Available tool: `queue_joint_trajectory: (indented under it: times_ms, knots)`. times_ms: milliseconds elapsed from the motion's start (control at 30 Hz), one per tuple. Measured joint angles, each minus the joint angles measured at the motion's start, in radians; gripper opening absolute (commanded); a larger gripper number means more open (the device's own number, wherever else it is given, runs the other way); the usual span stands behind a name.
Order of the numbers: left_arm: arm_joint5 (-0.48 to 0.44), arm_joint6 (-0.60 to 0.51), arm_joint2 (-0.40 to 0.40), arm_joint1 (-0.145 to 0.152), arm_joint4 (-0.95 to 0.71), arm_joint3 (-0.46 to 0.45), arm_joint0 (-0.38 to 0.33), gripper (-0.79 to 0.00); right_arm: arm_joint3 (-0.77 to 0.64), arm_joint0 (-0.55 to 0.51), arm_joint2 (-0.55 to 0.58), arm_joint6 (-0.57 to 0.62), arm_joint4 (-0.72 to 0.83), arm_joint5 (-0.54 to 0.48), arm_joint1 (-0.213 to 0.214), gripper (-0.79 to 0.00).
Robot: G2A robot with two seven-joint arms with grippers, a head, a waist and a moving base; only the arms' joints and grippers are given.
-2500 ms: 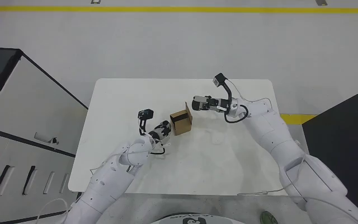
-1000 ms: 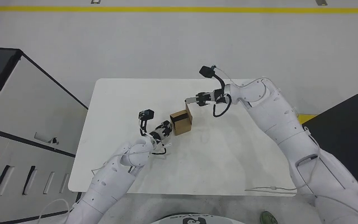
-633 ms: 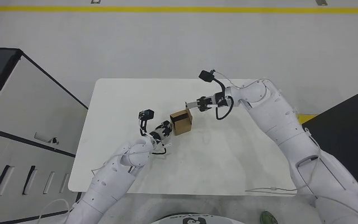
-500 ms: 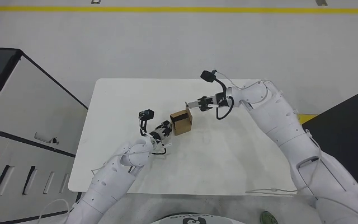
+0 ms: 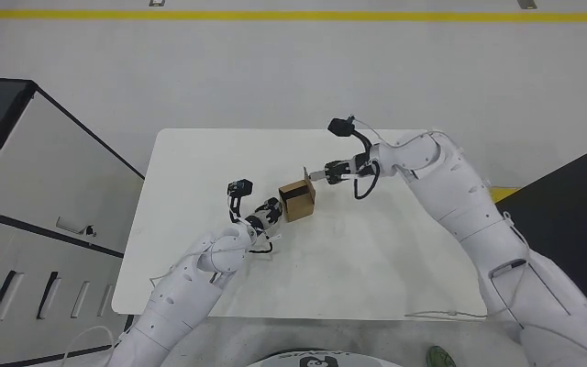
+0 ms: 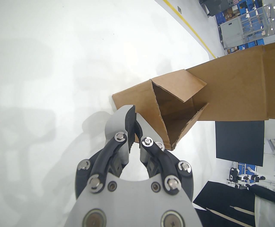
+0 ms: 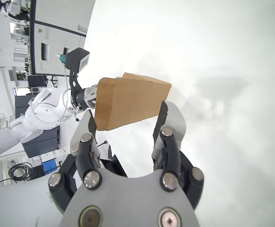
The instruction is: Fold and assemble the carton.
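- Desk (image 5: 367,266): white, rounded corners, on a grey floor (image 5: 275,73).
- Yellow line (image 5: 275,15): runs across the floor, well beyond the desk's far side.
- Short yellow stripe (image 5: 481,194): on the floor at the desk's right edge.
- Cabinet (image 5: 46,165): grey, dark-edged, left of the desk.
- Dark panel (image 5: 550,211): right of the desk.
- Shelves (image 6: 249,19): hold blue bins, far off.
- Coiled cable (image 7: 17,172): black, on the floor.

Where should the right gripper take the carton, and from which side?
Probably the upright flap of the carton, approached from the side away from the left gripper, which is shut against the outside of the opposite wall. The flap stands thin and free beside the open top, and the open right gripper faces that side.
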Motion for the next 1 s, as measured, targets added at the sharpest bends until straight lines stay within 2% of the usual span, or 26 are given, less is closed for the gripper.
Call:
queue_joint_trajectory:
  times_ms: [133,400,700,1000]
  knots:
    - [0.0,0.0,0.0,0.0,0.0,0.0,0.0,-0.785,-0.005,0.028,-0.034,-0.006,-0.035,0.022,-0.014,-0.434]
    - [0.0,0.0,0.0,0.0,0.0,0.0,0.0,-0.785,-0.015,0.07,-0.095,0.013,-0.089,0.052,-0.039,-0.443]
    - [0.0,0.0,0.0,0.0,0.0,0.0,0.0,-0.785,-0.02,0.11,-0.161,0.043,-0.141,0.086,-0.069,-0.61]
    - [0.0,0.0,0.0,0.0,0.0,0.0,0.0,-0.785,-0.032,0.155,-0.23,0.077,-0.214,0.129,-0.103,-0.628]
